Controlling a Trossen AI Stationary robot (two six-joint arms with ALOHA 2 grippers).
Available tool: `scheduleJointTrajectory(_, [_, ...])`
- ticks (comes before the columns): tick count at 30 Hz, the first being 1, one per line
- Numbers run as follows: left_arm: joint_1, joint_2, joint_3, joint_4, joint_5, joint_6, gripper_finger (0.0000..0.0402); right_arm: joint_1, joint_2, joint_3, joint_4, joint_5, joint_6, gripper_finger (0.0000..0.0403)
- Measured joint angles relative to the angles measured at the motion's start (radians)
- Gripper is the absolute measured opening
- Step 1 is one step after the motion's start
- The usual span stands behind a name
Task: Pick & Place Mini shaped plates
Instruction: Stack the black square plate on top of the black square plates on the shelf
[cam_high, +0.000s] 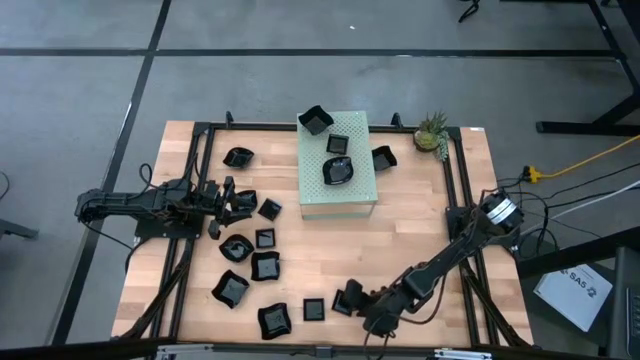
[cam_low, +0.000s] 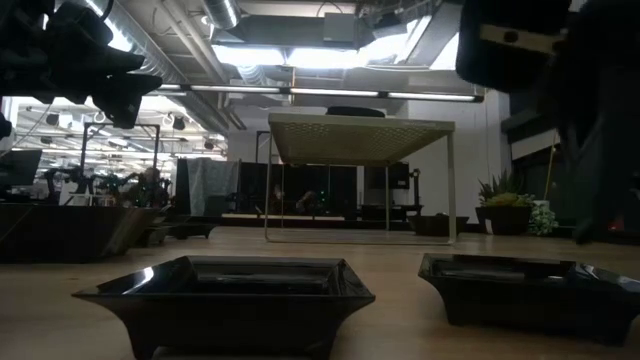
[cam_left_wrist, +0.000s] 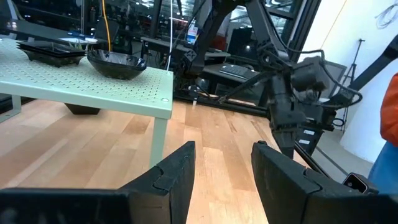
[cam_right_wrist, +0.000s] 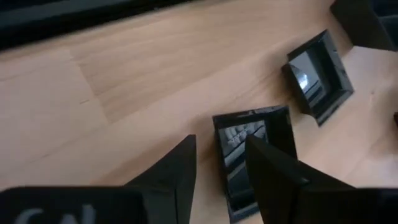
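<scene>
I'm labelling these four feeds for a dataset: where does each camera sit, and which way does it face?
High view: overhead, straight down on the table; both arms show.
Low view: at tabletop height, level across black plates toward the pale green perforated box.
Left wrist view: on the left arm, past the left tool, open, toward the same box and the other arm.
Right wrist view: on the right arm, down past the right tool at a square plate.

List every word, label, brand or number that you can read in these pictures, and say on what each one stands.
"SAS 2" or similar: dark print on the white sheet of paper lying on the floor at the table's right; too small to read with certainty.
Pale letter-like marks on the right gripper's dark housing in its wrist view: cut off, unreadable.
No other text can be read.
</scene>
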Motion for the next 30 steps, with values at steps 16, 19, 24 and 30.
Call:
scheduleJointTrajectory(16, [0.000, 0.000, 0.000, 0.000, 0.000, 0.000, 0.0152, 0.000, 0.051, 0.008, 0.012, 0.122, -0.025, 0.0101])
scheduleJointTrajectory(19, [0.000, 0.000, 0.000, 0.000, 0.000, 0.000, 0.0152, 0.000, 0.051, 0.008, 0.009, 0.121, -0.025, 0.0083])
scheduleJointTrajectory(24, [0.000, 0.000, 0.000, 0.000, 0.000, 0.000, 0.0152, -0.001, 0.053, 0.007, 0.007, 0.122, -0.025, 0.0039])
scheduleJointTrajectory(30, [0.000, 0.000, 0.000, 0.000, 0.000, 0.000, 0.0152, -0.001, 0.053, 0.007, 0.009, 0.123, -0.025, 0.0009])
